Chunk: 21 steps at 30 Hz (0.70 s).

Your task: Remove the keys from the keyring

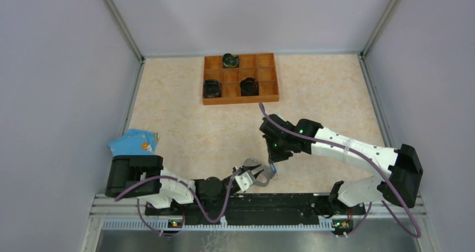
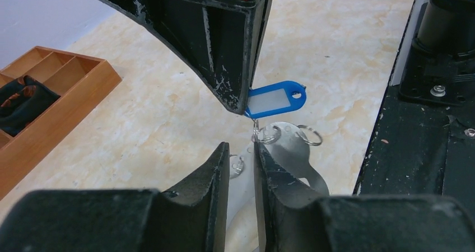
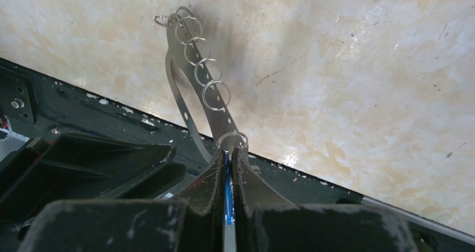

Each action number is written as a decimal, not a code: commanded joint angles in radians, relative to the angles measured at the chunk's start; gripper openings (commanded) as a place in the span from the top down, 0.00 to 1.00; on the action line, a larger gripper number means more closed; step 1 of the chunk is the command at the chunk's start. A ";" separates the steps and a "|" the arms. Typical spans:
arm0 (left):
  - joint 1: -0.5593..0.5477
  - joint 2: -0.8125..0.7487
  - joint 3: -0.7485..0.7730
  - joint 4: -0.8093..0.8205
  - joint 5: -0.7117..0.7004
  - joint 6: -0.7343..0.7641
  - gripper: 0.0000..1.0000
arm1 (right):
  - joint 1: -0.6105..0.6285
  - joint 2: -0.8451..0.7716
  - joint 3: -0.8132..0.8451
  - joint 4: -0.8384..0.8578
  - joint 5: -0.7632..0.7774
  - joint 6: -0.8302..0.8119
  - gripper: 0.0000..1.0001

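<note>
1. Where the beige marbled tabletop [image 1: 185,123] runs along its left edge, close to the near-left corner, a crumpled light-blue packet with orange print [image 1: 134,141] lies just beyond the left arm's base.
2. At the middle of the far edge sits a compartmented orange-brown wooden tray [image 1: 241,101]. It holds three round black objects: one [image 1: 230,60] in the far row and two [image 1: 212,87] [image 1: 248,86] in the near row, with one compartment between them.
3. Near the middle of the near edge, the left gripper [image 2: 241,147] reaches in low. Its black fingers [image 2: 215,176] stand a narrow gap apart, clamping nothing.
4. Just right of that gap is the keyring [image 2: 287,151], a dark-grey metallic oval loop with holes punched along its rim. It lies against the left gripper's right-hand finger and carries several small silver split rings [image 3: 215,94]. One of them shows in the gap itself.
5. Directly above the loop hangs the key tag [image 2: 275,98], a small blue plastic piece with a white label window. Its own thin ring meets the loop's rim.
6. From the right side of the tabletop, the right gripper [image 3: 231,150] comes down over the near edge. Its pincer is pressed together on the key tag, and a blue sliver shows between the fingers.
</note>
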<state>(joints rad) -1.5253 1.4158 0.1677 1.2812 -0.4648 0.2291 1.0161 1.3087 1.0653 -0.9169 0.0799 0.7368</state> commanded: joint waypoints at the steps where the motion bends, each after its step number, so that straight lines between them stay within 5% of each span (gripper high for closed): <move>1: 0.004 -0.029 -0.020 0.079 -0.028 -0.026 0.71 | -0.006 -0.028 0.069 -0.034 0.037 -0.019 1.00; 21: 0.063 -0.069 0.014 0.017 0.078 -0.019 0.73 | 0.058 -0.002 0.152 -0.071 0.076 -0.024 1.00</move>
<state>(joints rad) -1.4712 1.3727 0.1574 1.2724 -0.4358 0.2192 1.0615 1.3094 1.1625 -0.9745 0.1268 0.7246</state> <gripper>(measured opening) 0.277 0.014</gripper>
